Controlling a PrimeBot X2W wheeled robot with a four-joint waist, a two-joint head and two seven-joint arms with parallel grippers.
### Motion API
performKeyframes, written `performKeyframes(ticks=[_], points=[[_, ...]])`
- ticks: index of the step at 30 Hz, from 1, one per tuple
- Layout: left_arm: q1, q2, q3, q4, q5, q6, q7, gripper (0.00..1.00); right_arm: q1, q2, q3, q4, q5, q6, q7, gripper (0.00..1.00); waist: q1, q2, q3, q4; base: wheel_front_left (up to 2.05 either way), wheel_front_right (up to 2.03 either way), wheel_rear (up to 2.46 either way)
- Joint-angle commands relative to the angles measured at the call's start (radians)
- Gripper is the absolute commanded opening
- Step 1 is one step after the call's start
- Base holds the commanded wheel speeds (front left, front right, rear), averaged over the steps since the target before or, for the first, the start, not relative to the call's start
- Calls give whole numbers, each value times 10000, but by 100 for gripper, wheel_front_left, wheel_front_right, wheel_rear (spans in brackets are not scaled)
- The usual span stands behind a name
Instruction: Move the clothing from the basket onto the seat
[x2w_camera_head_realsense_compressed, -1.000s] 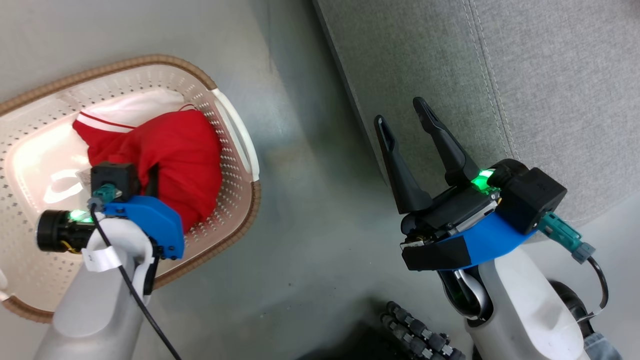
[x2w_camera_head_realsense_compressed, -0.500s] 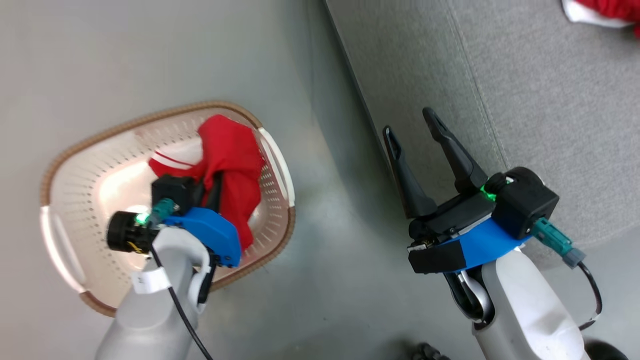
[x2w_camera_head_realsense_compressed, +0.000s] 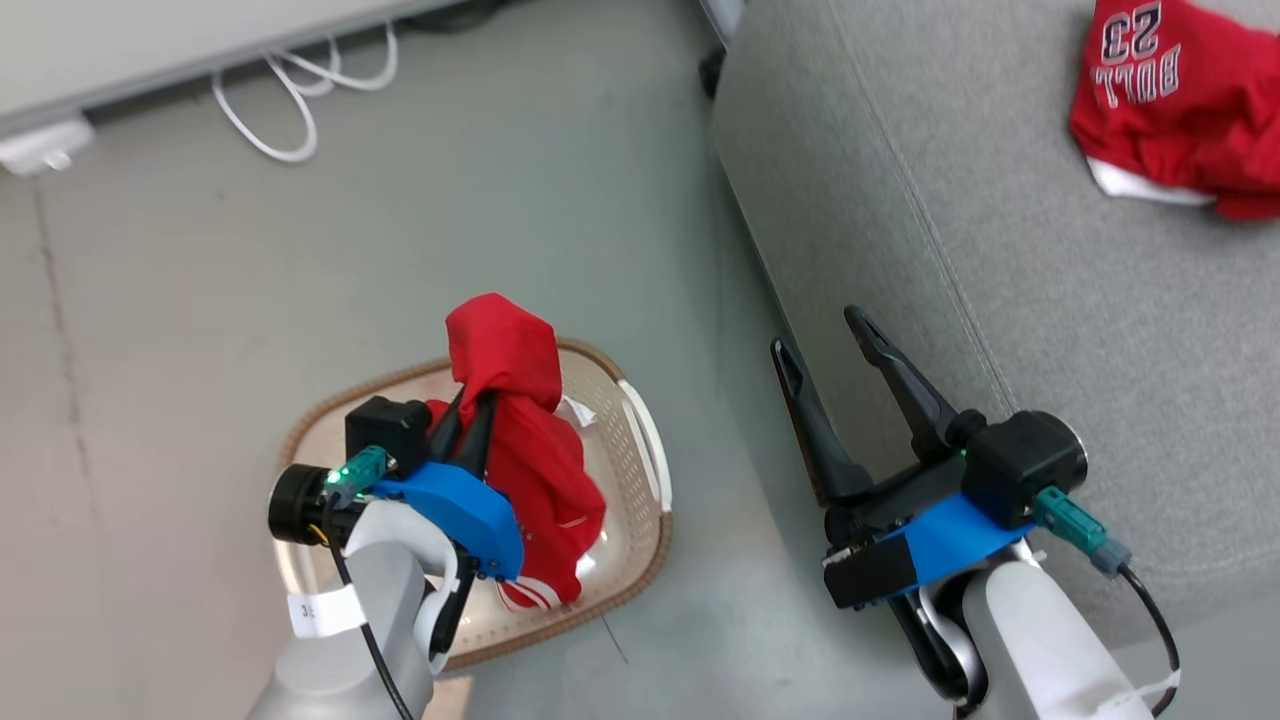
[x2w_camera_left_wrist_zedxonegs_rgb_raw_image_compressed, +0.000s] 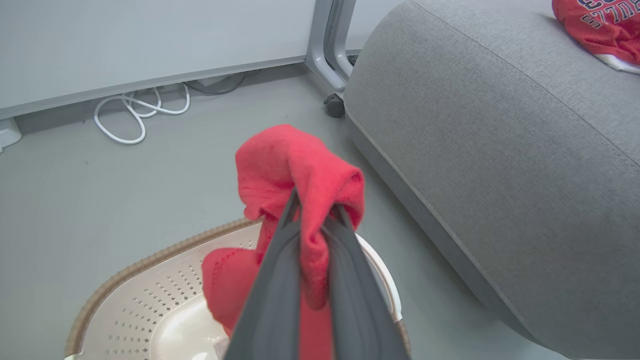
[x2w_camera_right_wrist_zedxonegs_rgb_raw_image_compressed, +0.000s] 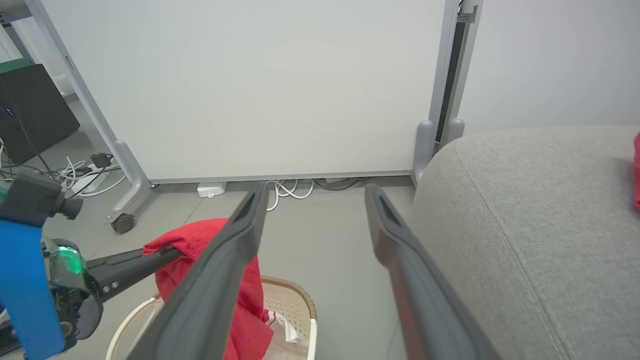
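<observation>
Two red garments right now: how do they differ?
The striped garment hangs bunched from the shut left gripper, over the basket. The lettered garment lies on the seat with nothing gripping it. The lettered garment shows white "BULL 23" print, while the striped garment shows white stripes at its lower end. Both are bright red with some white.

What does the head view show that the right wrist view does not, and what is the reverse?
Extra in the head view: white "BULL 23" lettering on the red garment lying on the seat. Extra in the right wrist view: a black cabinet and a castor wheel. In both: the left gripper shut on the second red garment over the basket, and the open right gripper.
</observation>
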Motion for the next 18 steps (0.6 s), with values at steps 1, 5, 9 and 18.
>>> performKeyframes(ticks=[1,5,9,18], points=[[207,-50,10,-130,-10,-78,-46,0,195,-5,-34,-3,-20,1,60,100,3,0,-793,490,0,0,0],[429,-116,-68,-526,21,-93,-47,0,504,-5,-65,-57,-17,1,257,100,3,0,-1448,727,0,0,0],[587,-155,-313,-892,-44,-89,-50,0,831,-5,-98,-126,-32,1,449,100,3,0,-2033,930,0,0,0],[197,-217,-1293,-1225,-368,-92,-52,0,1531,-5,-293,-299,-62,1,810,100,3,0,-3077,1498,0,0,0]])
